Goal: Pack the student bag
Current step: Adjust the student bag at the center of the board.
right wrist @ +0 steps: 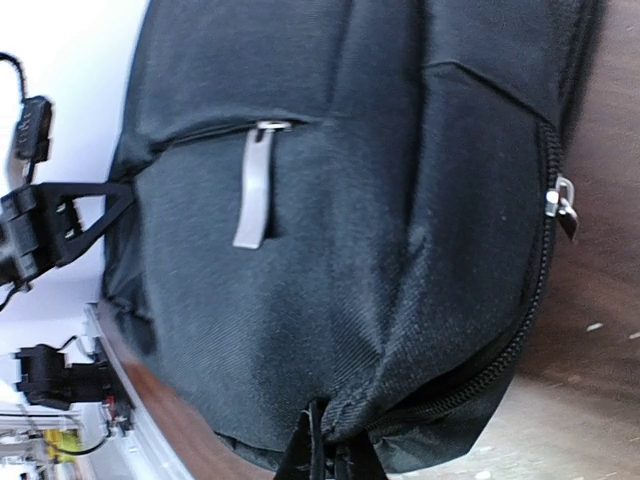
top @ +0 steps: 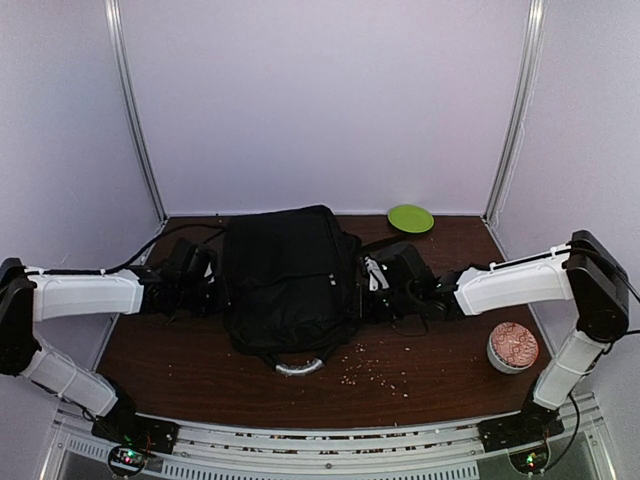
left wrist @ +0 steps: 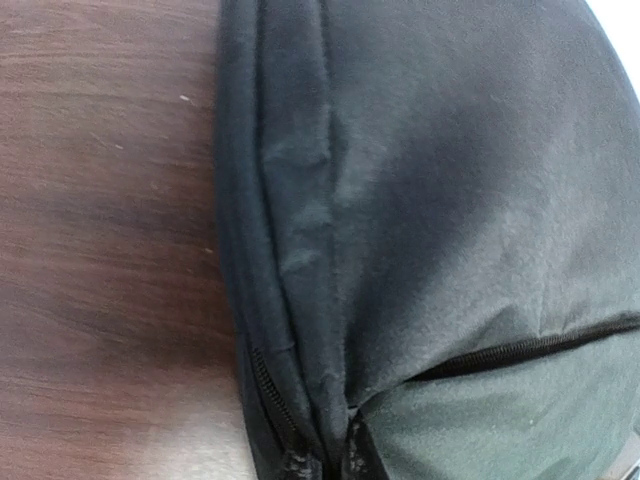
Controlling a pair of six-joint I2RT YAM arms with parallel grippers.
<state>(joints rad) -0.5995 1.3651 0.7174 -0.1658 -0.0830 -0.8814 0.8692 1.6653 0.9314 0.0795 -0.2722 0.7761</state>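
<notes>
**Both grippers pinch the bag at mid-table**

Here's the wide brown table (top: pixel 200 375), and the big black bag (top: pixel 285 275) sits right in the middle of it. It lies flat, its top end toward the back wall and its grey handle (top: pixel 298 367) curling out at the near edge.

An arm reaches in low from each side. On the left, the left gripper (left wrist: pixel 328 462) is pressed up against the bag's left edge. In the wrist view its dark fingertips are nearly together, with a ridge of the side seam running down between them. That's a tight pinch on the fabric, just beside a closed zipper line.

Over on the right it's a mirror picture. The right gripper (right wrist: pixel 325 462) is closed down to a sliver on a bunched fold of the bag's right side, right next to the main zipper track. A small metal slider (right wrist: pixel 560 203) hangs off that track, and a flat grey zipper pull (right wrist: pixel 255 188) lies across the front pocket.

Off to the right, well clear of the bag, a white bowl (top: pixel 513 347) with a reddish patterned top stands near the right arm. At the back right corner sits a small green plate (top: pixel 410 218). Pale crumbs (top: pixel 375 372) are scattered on the wood between the handle and the bowl.
</notes>
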